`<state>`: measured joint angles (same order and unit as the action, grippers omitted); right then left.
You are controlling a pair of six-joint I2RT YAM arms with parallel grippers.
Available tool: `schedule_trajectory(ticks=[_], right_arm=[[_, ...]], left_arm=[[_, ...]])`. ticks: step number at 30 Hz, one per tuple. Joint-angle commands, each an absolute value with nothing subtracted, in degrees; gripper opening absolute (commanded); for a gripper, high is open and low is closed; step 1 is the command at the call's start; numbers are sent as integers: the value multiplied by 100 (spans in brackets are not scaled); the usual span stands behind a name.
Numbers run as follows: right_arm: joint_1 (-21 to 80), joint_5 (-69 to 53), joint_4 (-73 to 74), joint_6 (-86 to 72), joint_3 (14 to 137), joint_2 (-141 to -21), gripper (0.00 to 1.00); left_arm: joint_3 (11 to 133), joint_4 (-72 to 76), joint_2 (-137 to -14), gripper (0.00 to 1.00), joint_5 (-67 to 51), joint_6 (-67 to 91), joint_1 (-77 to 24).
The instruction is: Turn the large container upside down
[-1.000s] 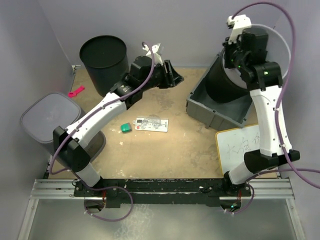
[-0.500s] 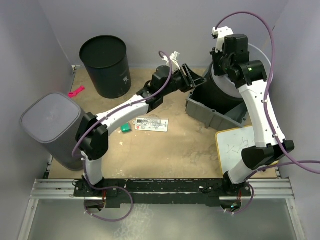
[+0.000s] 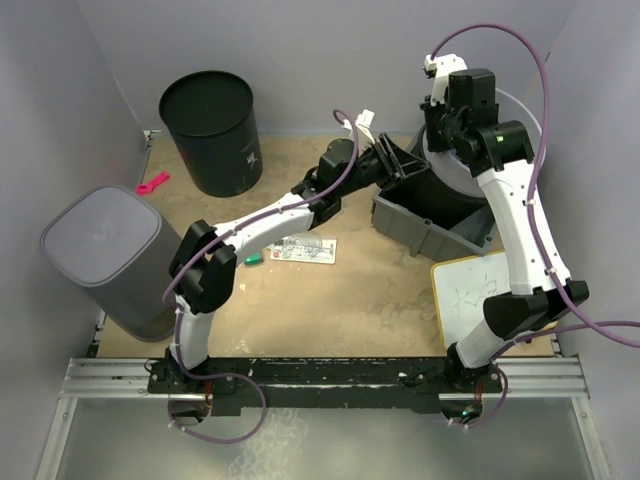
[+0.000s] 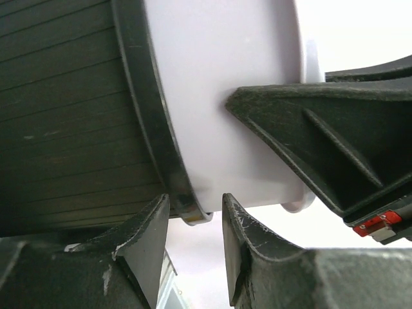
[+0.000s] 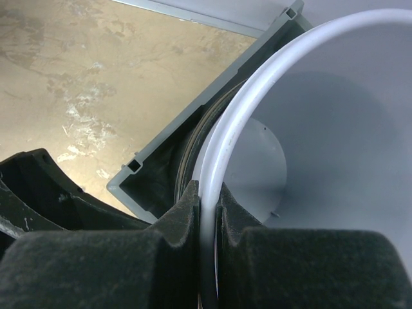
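From above, the right gripper (image 3: 443,125) meets the upper rim of the large container (image 3: 470,175), white inside and black-ribbed outside, which lies tilted in the open grey plastic bin (image 3: 420,232) at the worktop's (image 3: 350,290) far right. The left gripper (image 3: 405,165) reaches the container's near side. A black round bucket (image 3: 210,130) stands far left.

In the left wrist view, the left gripper's (image 4: 194,203) jaws stand apart, and the container's (image 4: 225,96) dark rim edge dips into the gap between them.

In the right wrist view, the right gripper's (image 5: 209,193) jaws pinch the container's white rim (image 5: 257,84).
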<state>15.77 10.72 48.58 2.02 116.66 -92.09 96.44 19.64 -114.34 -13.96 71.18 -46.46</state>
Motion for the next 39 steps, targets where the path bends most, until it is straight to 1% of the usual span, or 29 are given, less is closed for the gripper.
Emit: schedule_trajectory(ticks=[1,5,11,16,20,23,25,27,35,39], right_arm=[[1634,1107,4128,342,11814,-8831,0],[1676,1108,4178,343,11835,-8836,0],[1756,1036,4231,312,11936,-8807,0],[1833,920,4239,239,11926,-8711,0],[1893,914,4228,250,11806,-8626,0],[1932,905,4179,278,11677,-8551,0],[1943,926,4159,305,11619,-8511,0],[1951,1005,4157,348,11546,-8487,0],[1953,1224,3974,301,11113,-8371,0],[1951,1213,3929,246,11092,-8374,0]], left_arm=[[10010,2547,-11543,35,-1536,7349,-4732],[10114,2503,-11646,32,-1514,7385,-4763],[10196,2225,-11815,17,-1391,7427,-4777],[10193,2211,-11872,10,-1292,7497,-4807],[10194,1906,-11848,3,-1080,7520,-4808],[10184,1752,-11856,1,-985,7569,-4808],[10182,1768,-11865,2,-1011,7593,-4808],[10180,1797,-11833,4,-1073,7588,-4808],[9997,1496,-11320,22,-851,7151,-4805],[9843,1451,-11186,28,-765,7154,-4823]])
